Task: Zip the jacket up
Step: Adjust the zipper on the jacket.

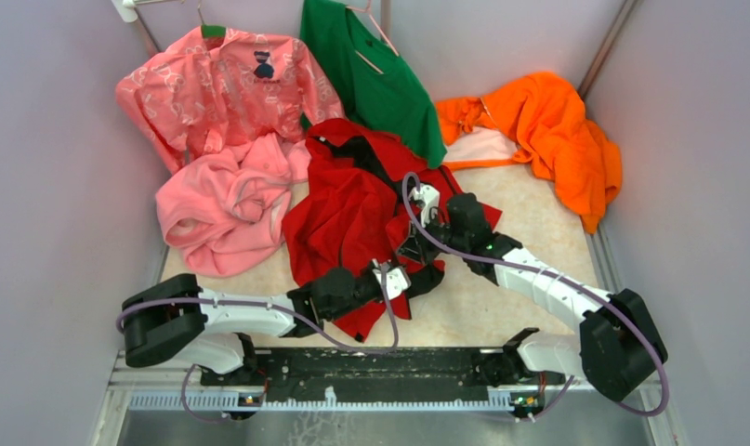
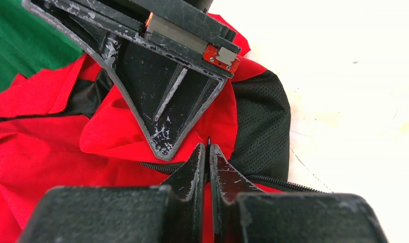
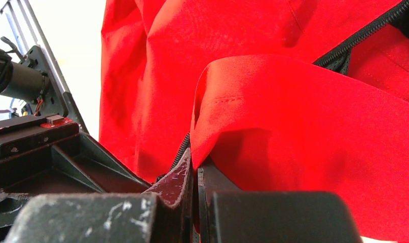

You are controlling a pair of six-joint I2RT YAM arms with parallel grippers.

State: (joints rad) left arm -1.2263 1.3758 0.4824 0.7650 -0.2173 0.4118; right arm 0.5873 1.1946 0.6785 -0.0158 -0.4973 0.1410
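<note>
**Two claws pinch the red hem**

Top: the jacket (image 1: 343,209) lies crumpled mid table (image 1: 538,209). The left gripper (image 1: 415,276) and right gripper (image 1: 415,249) meet at its near hem.

Left wrist: jaws narrow, nipping the zipper (image 2: 273,180) edge.

Right wrist: jaws closed on a fold.

The cloth looks thin, limp and slippery, so the zipper tape is the best hold.

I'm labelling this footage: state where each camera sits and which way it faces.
Top external: above and behind the arm bases, looking down at the bright red thin jacket; both arms show.
Left wrist: on the left end effector, facing along the jacket's dark zipper; own fingers show, right end effector ahead.
Right wrist: low, facing the jacket's folded edge; own shut fingers show.
Shared: both wrist views show the zipper.
</note>
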